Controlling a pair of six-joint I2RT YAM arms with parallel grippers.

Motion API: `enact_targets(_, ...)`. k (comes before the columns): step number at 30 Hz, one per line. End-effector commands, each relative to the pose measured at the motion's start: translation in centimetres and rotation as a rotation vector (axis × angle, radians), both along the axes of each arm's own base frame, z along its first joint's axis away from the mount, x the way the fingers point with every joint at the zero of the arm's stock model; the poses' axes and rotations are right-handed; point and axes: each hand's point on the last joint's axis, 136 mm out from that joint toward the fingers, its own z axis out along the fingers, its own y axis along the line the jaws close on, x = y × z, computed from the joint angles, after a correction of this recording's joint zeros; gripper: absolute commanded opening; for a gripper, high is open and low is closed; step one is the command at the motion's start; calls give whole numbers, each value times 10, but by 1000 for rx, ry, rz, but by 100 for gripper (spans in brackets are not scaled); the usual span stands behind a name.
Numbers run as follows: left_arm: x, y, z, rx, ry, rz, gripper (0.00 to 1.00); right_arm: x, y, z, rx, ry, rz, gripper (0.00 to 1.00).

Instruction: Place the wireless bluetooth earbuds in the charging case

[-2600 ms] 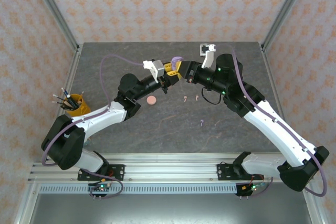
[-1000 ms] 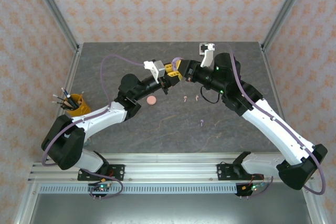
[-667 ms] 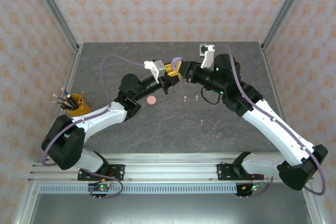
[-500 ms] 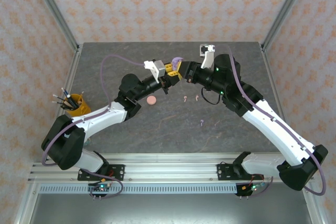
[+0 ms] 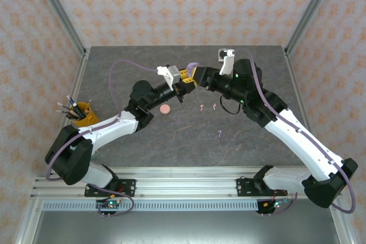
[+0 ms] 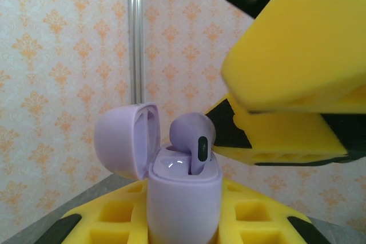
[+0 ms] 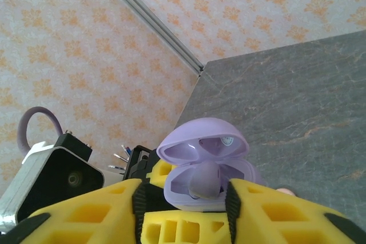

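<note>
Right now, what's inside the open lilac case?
One lilac earbud stands in the case, head poking out. Its stem is hidden in the slot; the neighbouring slot is unclear.

lilac case btm cropped, loose earbuds tiny

Yellow cup holding pens, left side of grey table, patterned walls
</note>
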Motion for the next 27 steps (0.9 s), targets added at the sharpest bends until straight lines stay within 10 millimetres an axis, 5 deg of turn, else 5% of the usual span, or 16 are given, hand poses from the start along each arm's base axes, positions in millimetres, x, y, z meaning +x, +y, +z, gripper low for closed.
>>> enact_targets(1,-12,6,27,-43,-85,7,0,-3,-10,19,18,-24,-27,54)
enact_targets(9,-12,7,22,-37,-76,14,0,-10,-15,39,64,-6,-35,65)
enact_targets(27,-12,7,21,-38,-73,11,0,3,9,29,71,60,19,67)
